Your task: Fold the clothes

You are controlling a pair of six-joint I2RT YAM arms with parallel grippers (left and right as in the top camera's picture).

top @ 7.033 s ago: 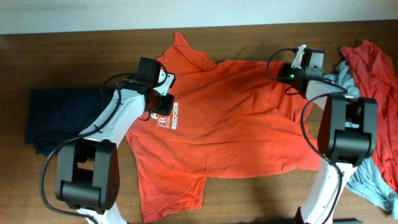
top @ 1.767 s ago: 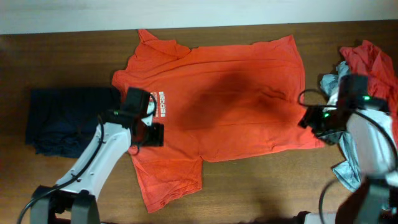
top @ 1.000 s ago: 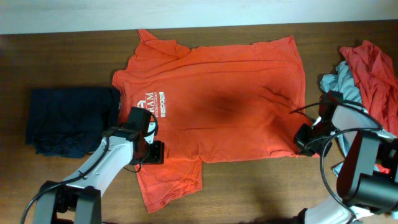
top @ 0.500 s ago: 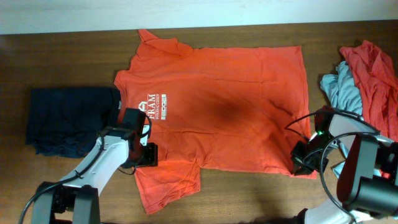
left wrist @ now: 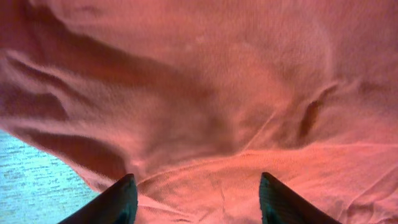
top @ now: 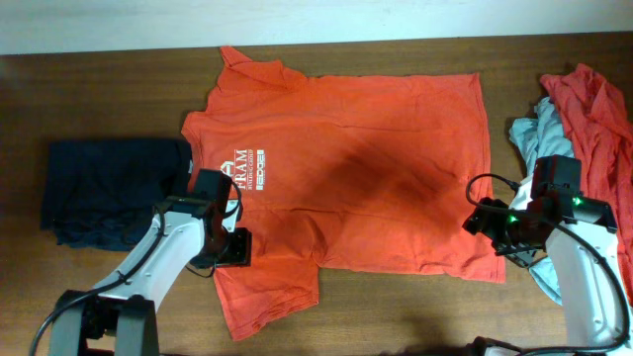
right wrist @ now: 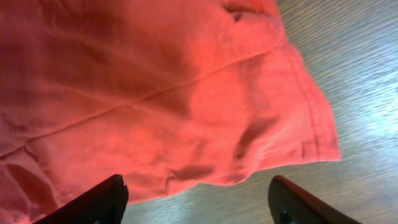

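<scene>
An orange-red T-shirt [top: 346, 168] with white chest print lies spread flat on the wooden table [top: 119, 89], collar to the left and hem to the right. My left gripper [top: 231, 247] hangs over the shirt's near-left part by the lower sleeve. In the left wrist view it [left wrist: 198, 204] is open, with wrinkled orange fabric [left wrist: 199, 93] lying beneath both fingers. My right gripper [top: 483, 220] is at the shirt's near-right hem corner. In the right wrist view it [right wrist: 199, 205] is open and holds nothing. The hem corner [right wrist: 155, 93] lies on the wood just ahead of the fingertips.
A navy shirt [top: 109, 188] lies bunched at the left, its edge touching the orange one. A red shirt [top: 593, 114] and a grey-blue one [top: 542, 143] are piled at the right edge, close beside my right arm. Bare wood [right wrist: 354, 81] shows past the hem.
My right gripper has gone from shut to open and let go of the hem corner, which now lies flat. The right arm has drawn back. The left arm has drawn back too.
</scene>
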